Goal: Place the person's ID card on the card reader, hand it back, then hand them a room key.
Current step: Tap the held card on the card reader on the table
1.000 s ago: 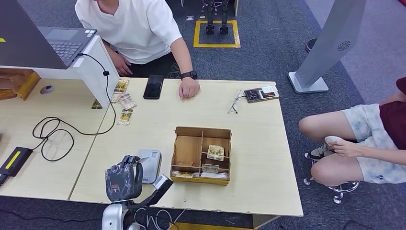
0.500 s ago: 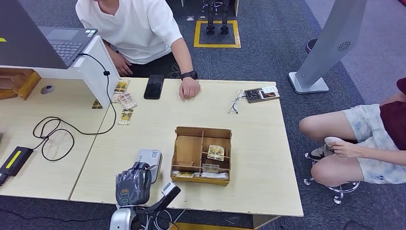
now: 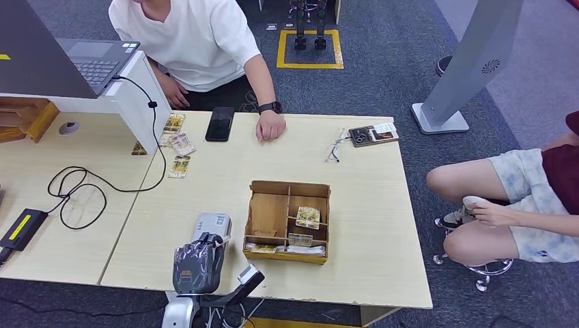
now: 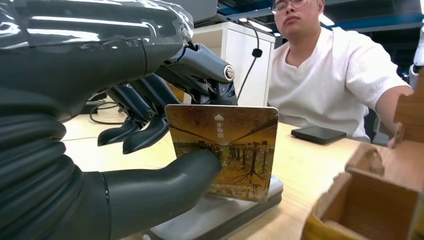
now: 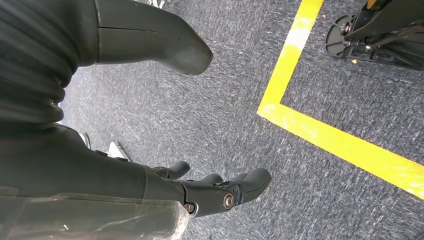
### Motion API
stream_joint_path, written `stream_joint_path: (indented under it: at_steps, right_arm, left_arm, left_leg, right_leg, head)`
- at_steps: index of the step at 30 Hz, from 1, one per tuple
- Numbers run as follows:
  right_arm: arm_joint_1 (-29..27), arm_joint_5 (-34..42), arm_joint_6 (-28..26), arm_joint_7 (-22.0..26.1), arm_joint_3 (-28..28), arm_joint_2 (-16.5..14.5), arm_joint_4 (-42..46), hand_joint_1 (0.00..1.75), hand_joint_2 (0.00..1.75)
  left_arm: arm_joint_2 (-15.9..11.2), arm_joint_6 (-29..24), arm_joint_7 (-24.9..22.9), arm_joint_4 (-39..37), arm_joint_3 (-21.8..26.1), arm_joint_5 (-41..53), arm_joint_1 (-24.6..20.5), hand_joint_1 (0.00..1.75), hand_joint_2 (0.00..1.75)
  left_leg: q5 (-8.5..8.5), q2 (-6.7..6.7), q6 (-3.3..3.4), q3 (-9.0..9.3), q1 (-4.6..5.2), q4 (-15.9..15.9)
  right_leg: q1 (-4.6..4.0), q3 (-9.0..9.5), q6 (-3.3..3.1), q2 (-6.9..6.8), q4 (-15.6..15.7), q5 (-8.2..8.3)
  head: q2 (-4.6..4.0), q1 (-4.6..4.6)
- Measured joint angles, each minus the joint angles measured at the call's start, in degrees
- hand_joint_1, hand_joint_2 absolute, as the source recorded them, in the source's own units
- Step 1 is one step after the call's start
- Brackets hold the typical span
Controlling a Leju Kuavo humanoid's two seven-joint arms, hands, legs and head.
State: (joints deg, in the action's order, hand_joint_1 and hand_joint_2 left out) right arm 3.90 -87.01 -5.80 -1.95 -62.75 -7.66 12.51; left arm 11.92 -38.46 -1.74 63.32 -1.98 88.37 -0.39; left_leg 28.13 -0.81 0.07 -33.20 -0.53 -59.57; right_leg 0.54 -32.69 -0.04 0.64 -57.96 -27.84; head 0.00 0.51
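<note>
- Two robot hands in view: my left robot hand is at the near edge of the surface; my right robot hand hangs over grey carpet with a yellow line.
- Left robot hand pinches the card between thumb and a finger; other fingers curl just behind it. The card has a brown-gold picture face and stands upright.
- Card's lower edge is right at the card reader, a flat grey-white box; cannot tell if it touches. In the head view my hand covers the reader's near end.
- Right robot hand holds nothing, fingers loosely apart, thumb spread away.
- Wooden divided box is just beside the reader, on its right, with small cards in its compartments.
- Person in a white shirt sits at the far side, one hand resting on the surface next to a black phone.
- More small cards lie near a white stand with a laptop; black cable loops on the left.
- Glasses and a phone case lie at the far right edge.
- A second person sits off to the right.
</note>
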Motion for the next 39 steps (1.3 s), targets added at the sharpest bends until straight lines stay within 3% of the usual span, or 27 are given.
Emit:
stream_joint_path:
  at_steps: [21,39]
  right_arm:
    - [0.0,-0.1,0.4,0.2,0.0,0.5,-0.1,0.00,1.75]
    - [0.0,-0.1,0.4,0.2,0.0,0.7,-0.1,0.00,1.75]
  left_arm:
    - [-3.1,0.0,-2.0,-13.5,-8.2,-2.9,-5.0,1.75,1.75]
    - [-3.9,0.0,-2.0,-14.9,-9.8,-5.1,-5.6,1.75,1.75]
  left_leg:
    - [0.00,-0.07,0.00,0.24,0.00,0.0]
    - [0.00,-0.07,0.00,0.35,0.00,0.0]
  right_leg:
    - [0.00,0.30,0.00,-0.07,0.0,0.00]
    - [0.00,0.43,0.00,-0.10,0.0,0.00]
  head:
    - [0.00,0.00]
    - [0.00,0.00]
